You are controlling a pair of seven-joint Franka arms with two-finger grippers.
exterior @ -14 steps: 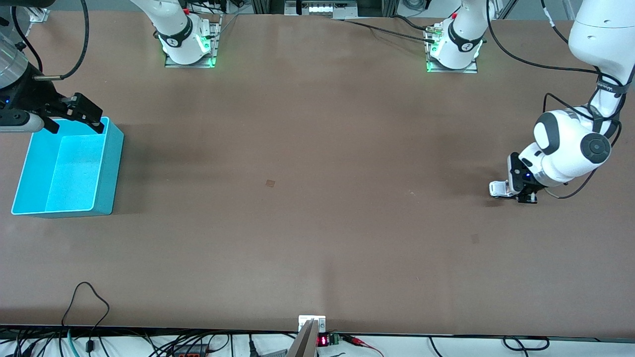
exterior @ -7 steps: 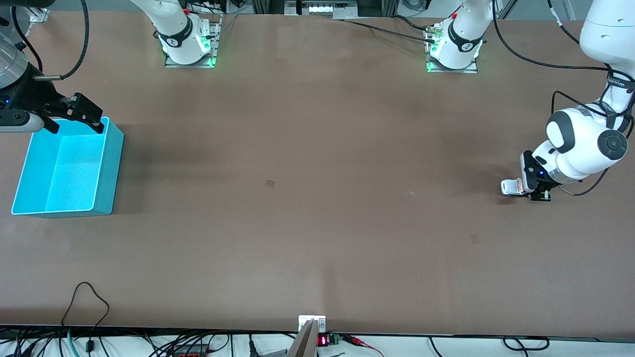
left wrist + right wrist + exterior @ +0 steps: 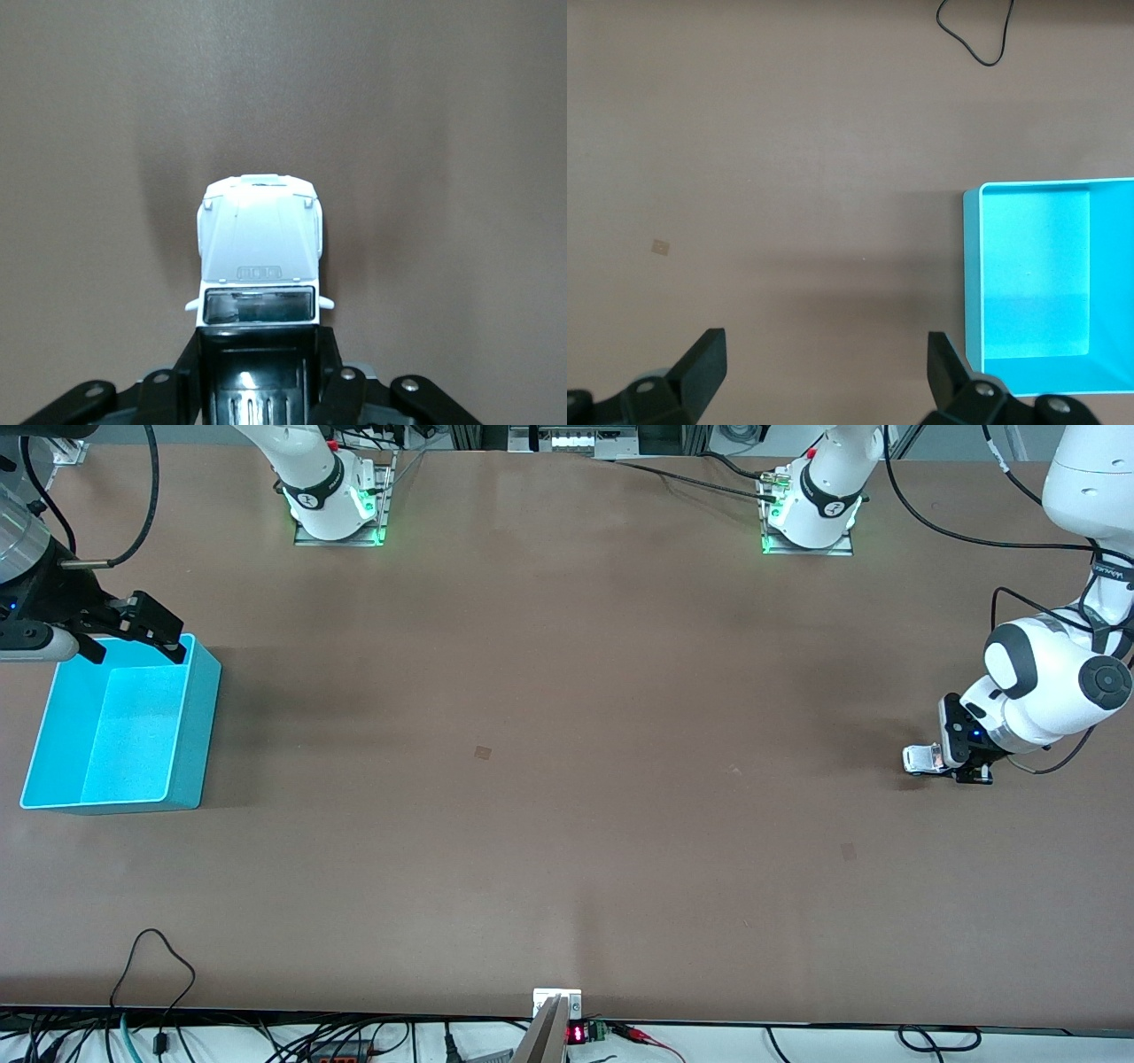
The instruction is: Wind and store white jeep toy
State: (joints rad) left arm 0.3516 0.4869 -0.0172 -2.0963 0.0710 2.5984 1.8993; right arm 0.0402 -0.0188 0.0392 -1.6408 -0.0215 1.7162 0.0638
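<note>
The white jeep toy (image 3: pixel 921 759) is found close to the edge of the brown surface (image 3: pixel 567 779) at the left arm's end. It is small and boxy, with a smooth shiny white hood and a dark glass windshield. Its black back part is squeezed tight by the left pincer (image 3: pixel 952 762), low on the flat, dull surface. The right pincer (image 3: pixel 137 638) is held over the upper edge of the turquoise bin (image 3: pixel 190 726) at the right arm's end, and its black fingers are spread wide with nothing between them. The bin is a plastic box with smooth walls and rounded corners.
</note>
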